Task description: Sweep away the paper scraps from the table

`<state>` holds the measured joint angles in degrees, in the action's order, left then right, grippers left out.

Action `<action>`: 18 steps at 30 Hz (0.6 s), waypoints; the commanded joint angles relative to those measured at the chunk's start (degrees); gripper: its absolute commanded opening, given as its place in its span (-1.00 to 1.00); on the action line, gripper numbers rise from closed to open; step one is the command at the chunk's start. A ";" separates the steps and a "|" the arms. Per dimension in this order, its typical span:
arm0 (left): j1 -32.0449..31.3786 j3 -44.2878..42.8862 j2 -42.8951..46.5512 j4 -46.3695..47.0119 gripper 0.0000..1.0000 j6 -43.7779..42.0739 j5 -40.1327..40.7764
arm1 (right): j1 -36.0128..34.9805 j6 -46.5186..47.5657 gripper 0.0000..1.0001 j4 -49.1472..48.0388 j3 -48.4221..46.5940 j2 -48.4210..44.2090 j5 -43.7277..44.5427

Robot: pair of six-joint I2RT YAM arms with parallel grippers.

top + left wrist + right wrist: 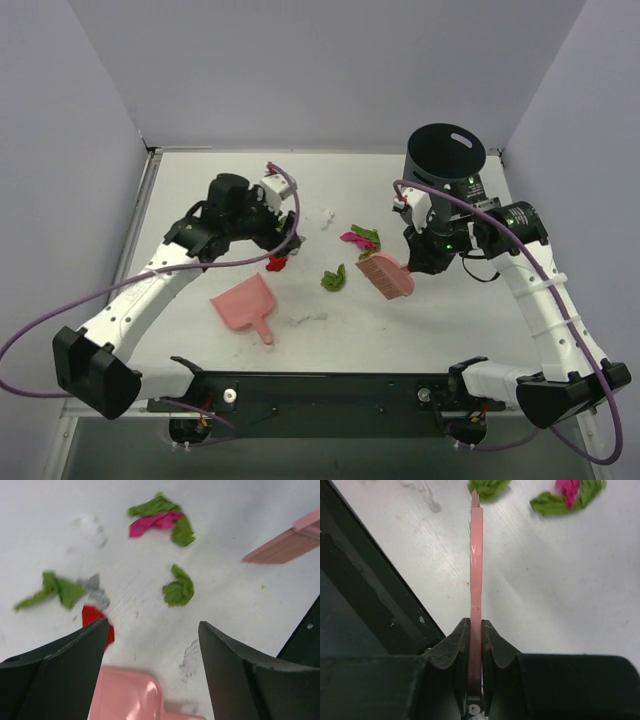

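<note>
Right gripper (475, 627): I am clamping it on the pink brush (476, 555), one finger pressing each flat side, and the brush is running edge-on up the middle of the right wrist view. Left gripper (152, 630): I am holding it wide apart and gripping nothing, and it is hovering well above the table (450, 320). Pink dustpan (127, 695): it is lying flat at the bottom of the left wrist view, between my left fingers. Paper scraps, all lying on the table between my two grippers: red scrap (92, 617), showing just beside my left finger; grey scrap (95, 592), touching a green strip (57, 590) at middle left; curled green scrap (178, 590), lying alone at centre; magenta scrap (152, 522), nesting in green paper at upper centre. Black bin (445, 155): it is standing at upper right of the top view.
</note>
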<state>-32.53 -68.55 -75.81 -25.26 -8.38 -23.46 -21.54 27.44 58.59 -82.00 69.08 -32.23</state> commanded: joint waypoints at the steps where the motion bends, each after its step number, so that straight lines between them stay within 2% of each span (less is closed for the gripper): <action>1: 6.51 -2.37 5.06 -19.18 0.61 20.66 13.96 | 3.34 -2.74 -1.00 8.29 -3.43 0.36 6.63; 3: 9.31 -2.55 4.97 -26.12 0.58 28.46 13.62 | 3.43 -3.18 -1.00 8.47 -5.01 0.70 7.96; 6: 10.56 1.92 6.90 -29.83 0.47 32.72 11.78 | 3.61 -4.50 -1.00 8.39 -6.59 2.46 8.85; 9: 13.54 5.09 5.86 -34.75 0.43 31.68 9.67 | 3.70 -5.91 -1.00 8.12 -7.47 4.48 8.67; 12: 19.60 6.23 -2.13 -41.61 0.40 28.44 4.59 | 3.79 -6.08 -1.00 7.68 -8.26 5.80 8.59; 13: 23.18 7.11 -3.54 -40.58 0.35 27.90 2.65 | 3.79 -6.00 -1.00 7.51 -9.31 6.33 8.59; 16: 23.05 7.29 -5.65 -34.88 0.31 25.53 4.92 | 3.79 -5.47 -1.00 7.68 -10.81 6.77 8.67; 18: 21.90 7.12 -7.67 -32.68 0.26 26.74 3.09 | 3.79 -4.59 -1.00 7.68 -10.82 6.68 8.67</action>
<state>-9.26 -60.51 -81.93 -59.99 18.83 -16.69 -18.02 22.46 64.51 -90.13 76.42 -24.10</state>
